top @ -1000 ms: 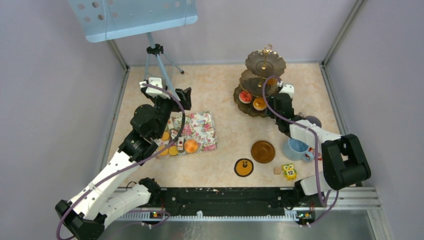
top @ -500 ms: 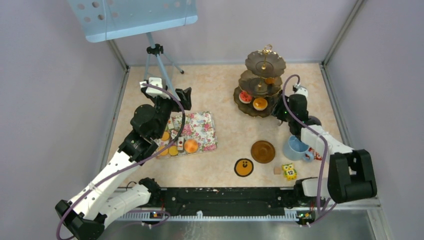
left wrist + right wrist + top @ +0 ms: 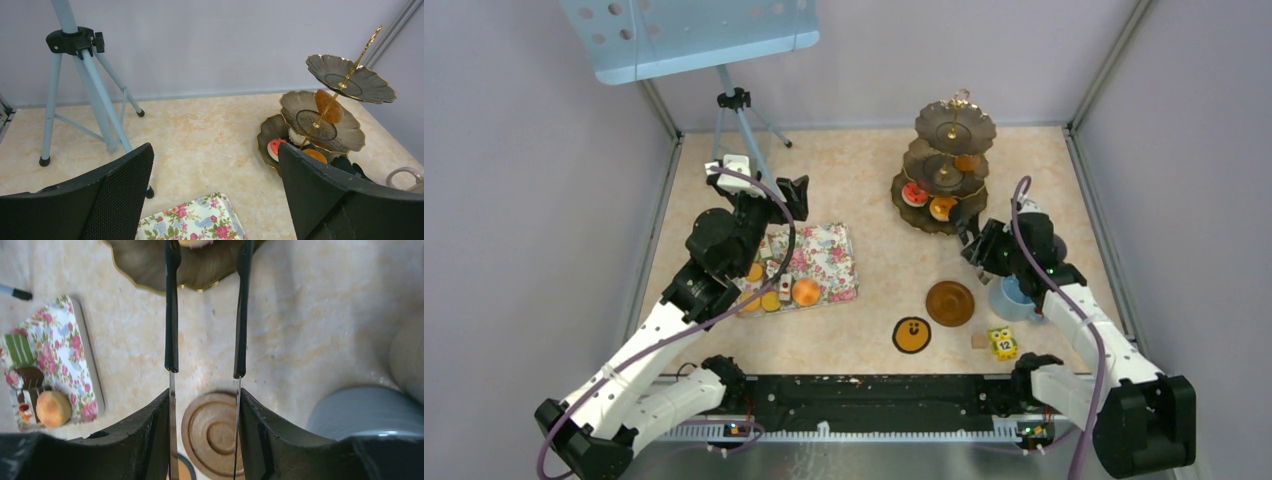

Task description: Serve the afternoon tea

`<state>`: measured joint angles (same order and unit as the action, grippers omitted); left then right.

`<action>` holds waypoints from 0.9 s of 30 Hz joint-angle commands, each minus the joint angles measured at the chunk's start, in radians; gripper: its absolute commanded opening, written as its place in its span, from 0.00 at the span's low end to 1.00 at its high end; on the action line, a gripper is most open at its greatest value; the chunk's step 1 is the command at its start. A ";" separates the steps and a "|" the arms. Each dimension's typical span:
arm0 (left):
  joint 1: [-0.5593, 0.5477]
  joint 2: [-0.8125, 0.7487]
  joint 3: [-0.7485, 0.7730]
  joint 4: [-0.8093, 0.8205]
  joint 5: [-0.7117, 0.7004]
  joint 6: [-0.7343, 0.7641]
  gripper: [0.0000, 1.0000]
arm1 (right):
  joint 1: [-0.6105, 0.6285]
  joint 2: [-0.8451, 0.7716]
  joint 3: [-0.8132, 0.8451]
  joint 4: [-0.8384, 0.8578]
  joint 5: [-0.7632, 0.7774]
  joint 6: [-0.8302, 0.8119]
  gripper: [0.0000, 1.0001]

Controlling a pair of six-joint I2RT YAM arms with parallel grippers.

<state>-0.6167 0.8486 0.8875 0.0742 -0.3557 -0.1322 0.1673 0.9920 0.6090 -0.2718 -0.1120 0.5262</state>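
- Our right gripper [image 3: 970, 233] hangs just beside the stand [image 3: 954, 128] near the far right corner. Its jaws are a little apart and hold a pair of tongs. If it swings, we could knock the stand and spill the pastries [image 3: 943, 207].
- The cup [image 3: 1014, 298] sits close under that arm by the right edge, beside the saucer [image 3: 950, 303]. We could bump it over.
- Our left gripper [image 3: 215, 150] is wide open and empty above the tray [image 3: 824, 260] near the left edge. A round pastry [image 3: 805, 291] there may roll off if we pinch it badly.
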 commanded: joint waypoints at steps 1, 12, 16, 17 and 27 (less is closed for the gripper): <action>0.002 0.007 0.016 0.019 0.009 -0.011 0.99 | -0.003 -0.078 -0.018 -0.056 -0.118 -0.003 0.46; 0.002 0.002 0.017 0.019 -0.001 -0.007 0.99 | 0.238 -0.197 0.025 -0.031 -0.301 -0.077 0.47; 0.005 -0.007 0.016 0.021 -0.026 0.009 0.99 | 0.487 -0.036 0.091 0.099 -0.216 -0.116 0.48; 0.006 -0.012 0.016 0.021 -0.032 0.013 0.99 | 0.543 0.012 0.116 0.127 -0.195 -0.142 0.48; 0.009 -0.039 0.011 0.029 -0.063 0.032 0.99 | 0.862 0.382 0.329 0.131 0.036 -0.436 0.50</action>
<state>-0.6147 0.8284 0.8875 0.0673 -0.3985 -0.1177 0.9569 1.2999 0.8524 -0.1864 -0.1787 0.2317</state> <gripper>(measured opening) 0.987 0.499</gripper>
